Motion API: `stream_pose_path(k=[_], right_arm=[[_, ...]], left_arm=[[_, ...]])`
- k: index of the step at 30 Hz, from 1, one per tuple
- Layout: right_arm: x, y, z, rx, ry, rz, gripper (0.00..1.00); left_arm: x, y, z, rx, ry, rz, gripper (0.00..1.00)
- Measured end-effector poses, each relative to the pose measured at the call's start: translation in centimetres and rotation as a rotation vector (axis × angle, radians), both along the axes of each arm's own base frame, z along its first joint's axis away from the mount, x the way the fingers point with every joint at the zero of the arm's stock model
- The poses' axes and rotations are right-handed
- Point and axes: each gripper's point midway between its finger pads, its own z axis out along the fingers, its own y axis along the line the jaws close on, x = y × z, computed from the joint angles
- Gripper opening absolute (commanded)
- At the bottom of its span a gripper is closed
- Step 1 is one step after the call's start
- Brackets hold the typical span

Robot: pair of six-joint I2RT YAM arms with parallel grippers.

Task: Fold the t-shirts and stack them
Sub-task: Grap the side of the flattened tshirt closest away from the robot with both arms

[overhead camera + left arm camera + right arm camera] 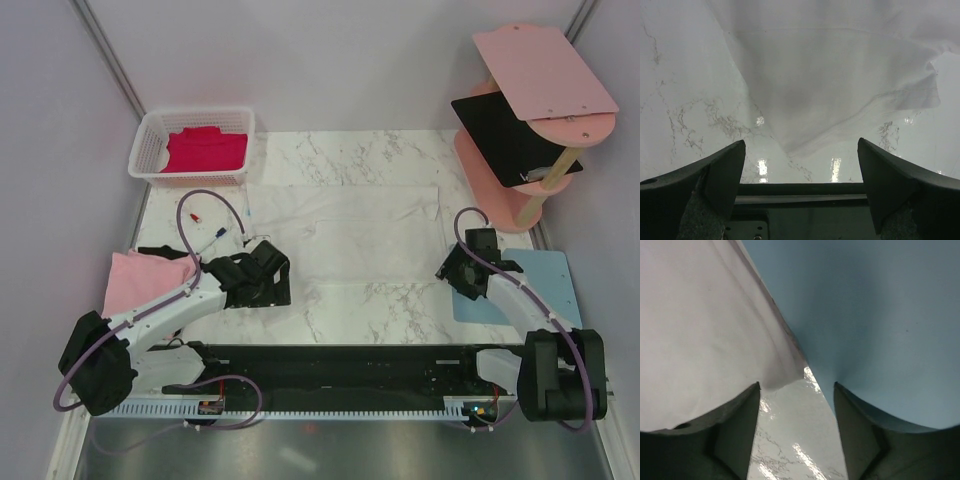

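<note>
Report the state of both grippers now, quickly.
Left gripper: open, holding nothing, at the white t-shirt's corner.
Right gripper: open, holding nothing, between the white t-shirt's edge and the blue mat.

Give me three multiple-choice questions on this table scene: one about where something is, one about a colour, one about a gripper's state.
1. Where does the magenta-red t-shirt lie?
A. on the shelf
B. in the white basket
C. spread across the middle of the table

2. What colour is the mat beside the right gripper?
A. light blue
B. green
C. yellow

3. How does the left gripper stand?
A. shut tight
B. open, nothing between its fingers
C. out of view

Answers:
1 B: the top view shows the folded red cloth inside the basket at the far left.
2 A: the flat rectangle by the right arm is pale blue in both views.
3 B: the left wrist view shows both fingers wide apart over bare table.
</note>
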Motion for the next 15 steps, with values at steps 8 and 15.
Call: stream_pose_path(k=[8, 15], right_arm=[[1.1, 1.2, -1.3, 0.068, -0.018, 0.016, 0.00], [1.7, 1.4, -1.3, 0.077, -0.048, 0.019, 0.00]], left_arm=[[-0.1, -0.6, -0.3, -0.012, -0.006, -0.007, 1.00], [-2.0, 0.9, -2.9, -0.003, 0.045, 0.068, 0.93]])
